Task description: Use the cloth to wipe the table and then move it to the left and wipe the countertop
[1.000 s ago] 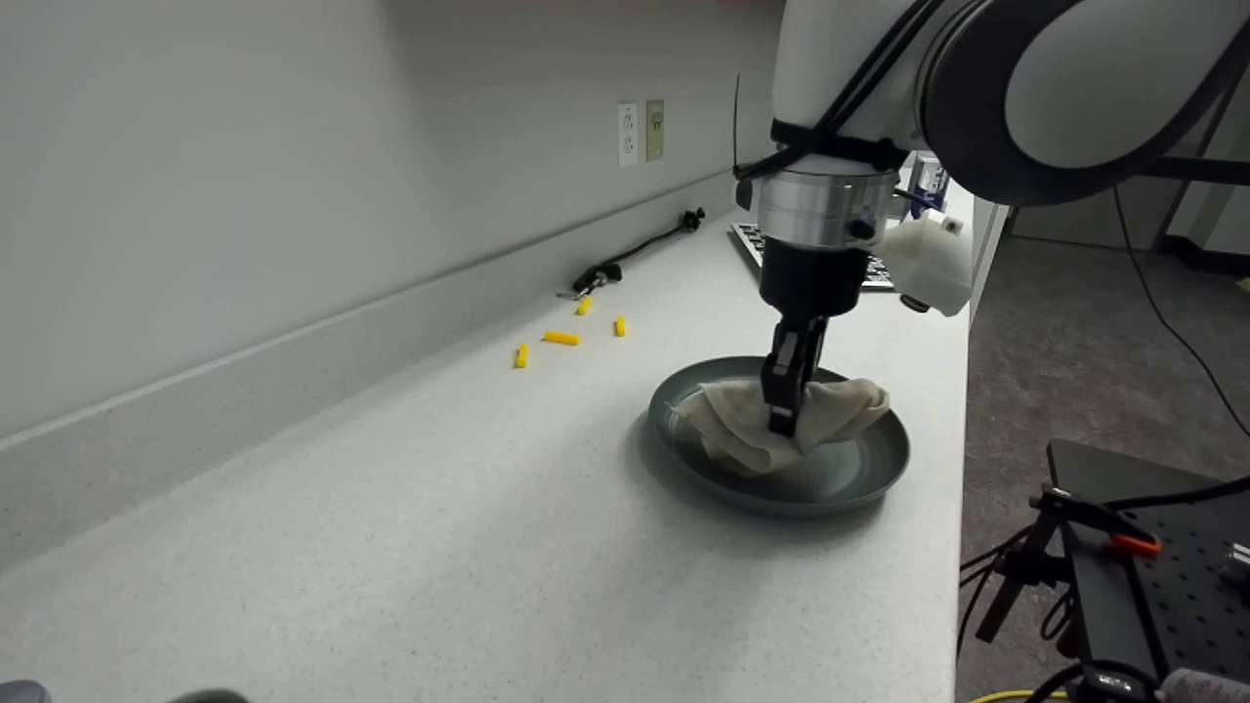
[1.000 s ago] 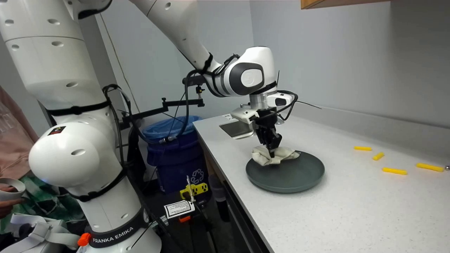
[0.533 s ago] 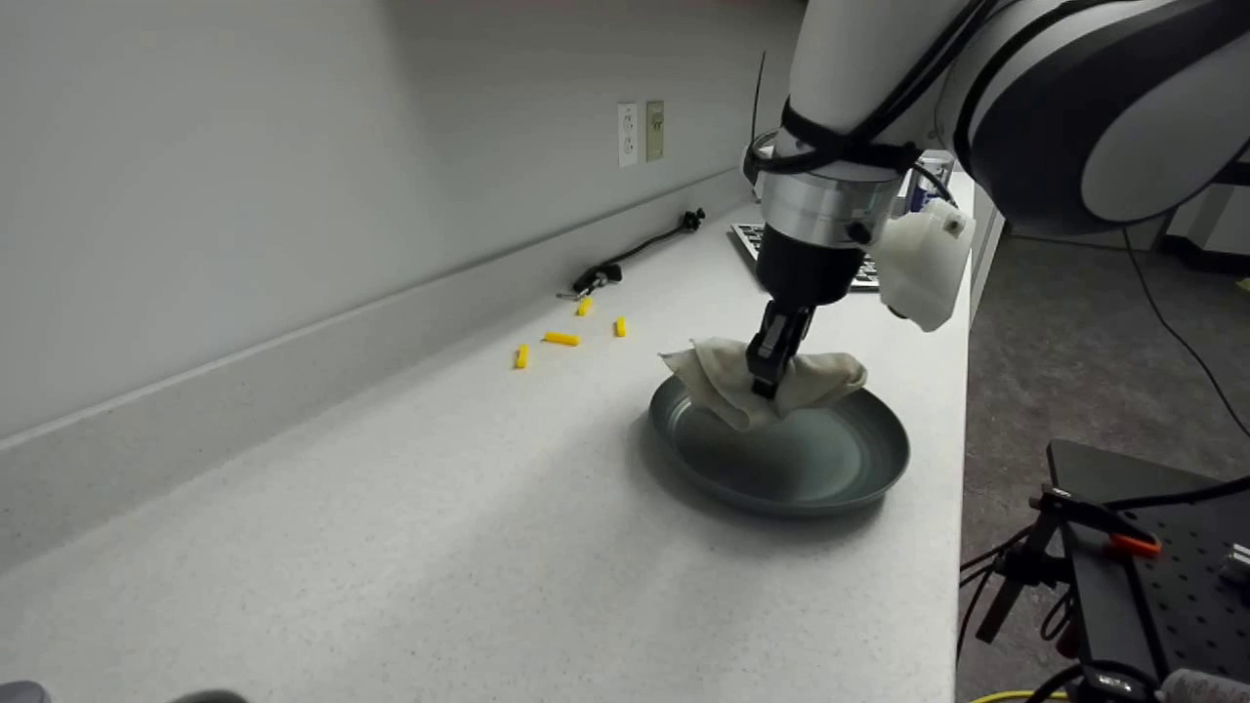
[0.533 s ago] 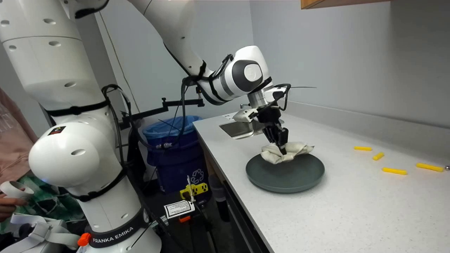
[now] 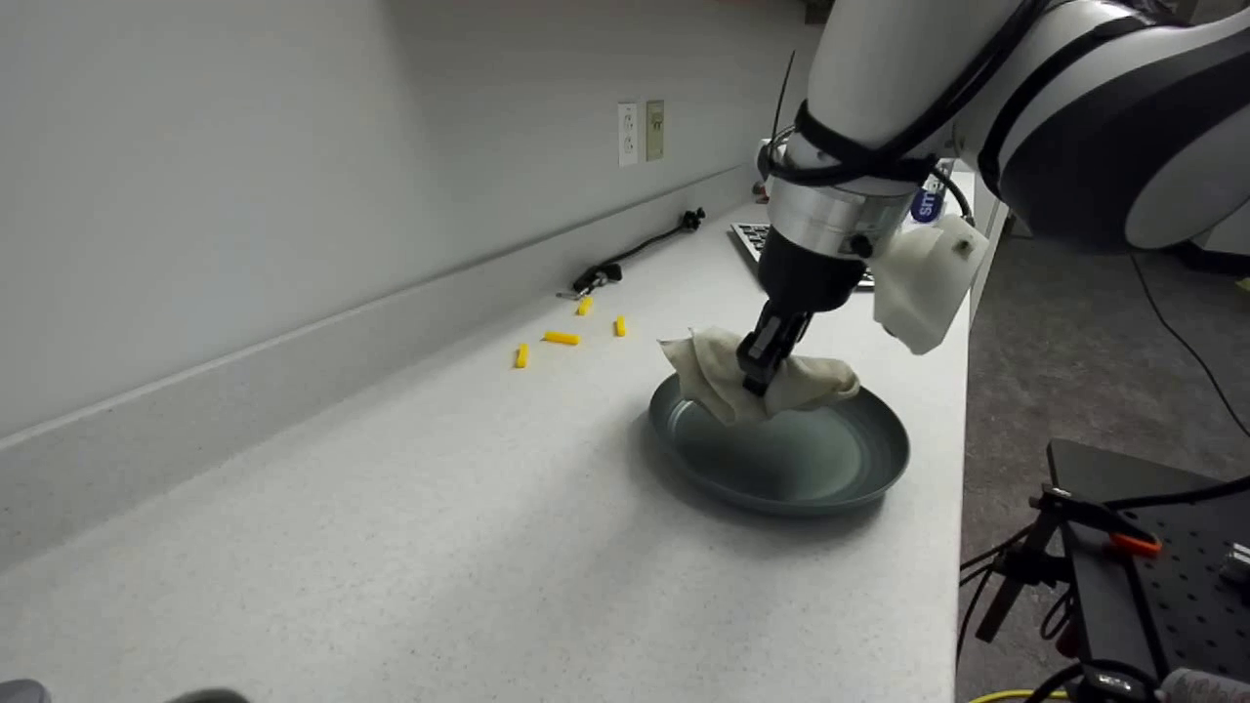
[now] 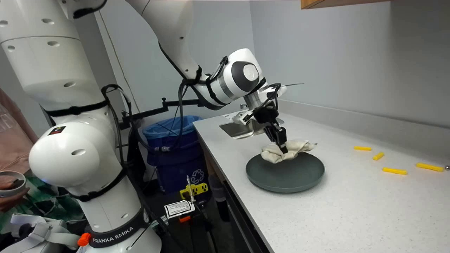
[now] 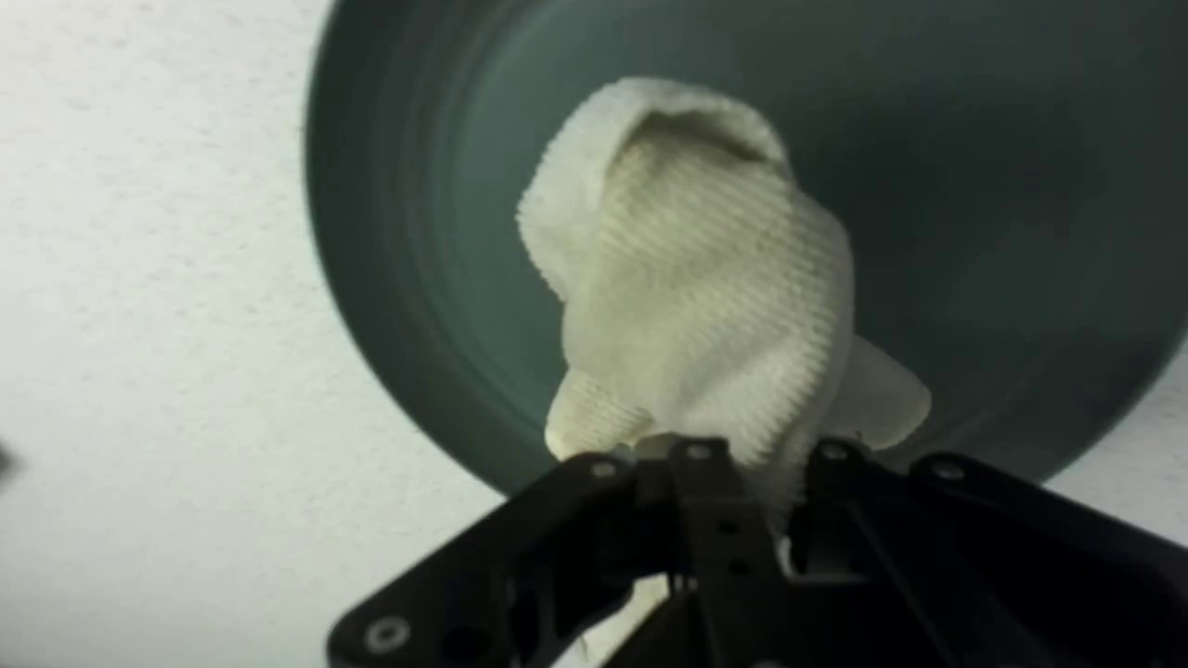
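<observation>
Your gripper (image 5: 758, 379) is drawn narrow, its fingers pinching the cloth (image 7: 705, 297), which spills out past both sides of the tips in pale, ribbed folds. It leans at a tilt in both exterior views. You have the cloth over the dark grey-green plate (image 6: 286, 179); whether its lowest folds touch the plate, you cannot tell.

The plate sits flat on your countertop (image 6: 351, 218), near the front edge. That surface is white, flecked with fine specks. Between the plate and the wall (image 5: 195, 176) you have 4 yellow sticks (image 5: 561, 338) lying loose, apart from each other. Near them, in an exterior view, a black cable (image 5: 640, 249) lies along the foot of the low backsplash (image 5: 342, 327). Farther along, the arm (image 5: 874, 78) partly hides a keyboard (image 5: 750, 239) from you. In an exterior view, a metal sink (image 6: 235, 129) is set into the countertop beyond the plate.

Off the countertop you can see a blue recycling bin (image 6: 175, 158) and a yellow outlet box (image 6: 199, 188); a person (image 6: 12, 130) in a pink top shows only in part. The wall is plain and pale, with 2 outlet plates (image 5: 628, 134) side by side, and a wooden cabinet (image 6: 344, 2) shows up high.
</observation>
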`<state>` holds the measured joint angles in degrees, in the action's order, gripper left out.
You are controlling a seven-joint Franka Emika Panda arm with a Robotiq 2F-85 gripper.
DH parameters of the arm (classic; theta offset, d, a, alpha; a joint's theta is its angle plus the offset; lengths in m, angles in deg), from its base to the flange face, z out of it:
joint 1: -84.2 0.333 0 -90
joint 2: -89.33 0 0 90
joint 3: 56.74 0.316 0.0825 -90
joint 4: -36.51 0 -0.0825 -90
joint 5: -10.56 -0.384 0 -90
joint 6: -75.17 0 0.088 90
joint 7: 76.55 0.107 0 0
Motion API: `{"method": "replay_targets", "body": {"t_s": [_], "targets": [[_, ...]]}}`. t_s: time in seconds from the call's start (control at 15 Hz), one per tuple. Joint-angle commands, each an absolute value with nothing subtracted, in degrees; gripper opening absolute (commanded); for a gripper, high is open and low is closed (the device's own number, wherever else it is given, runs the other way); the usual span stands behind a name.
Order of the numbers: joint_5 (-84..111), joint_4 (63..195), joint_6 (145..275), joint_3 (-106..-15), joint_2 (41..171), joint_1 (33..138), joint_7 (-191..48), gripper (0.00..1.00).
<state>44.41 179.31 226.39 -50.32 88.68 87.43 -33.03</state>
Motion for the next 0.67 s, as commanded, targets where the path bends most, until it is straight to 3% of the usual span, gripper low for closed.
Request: {"method": "replay_targets", "body": {"t_s": [0.0,0.27,0.6], "targets": [[32.4,182.1,238.2,-50.1,90.4,87.7,-40.3,0.03],[17.4,184.0,248.4,-47.3,93.1,87.4,-50.1,0.03],[3.2,183.7,250.1,-43.7,94.2,87.5,-60.2,0.03]]}}
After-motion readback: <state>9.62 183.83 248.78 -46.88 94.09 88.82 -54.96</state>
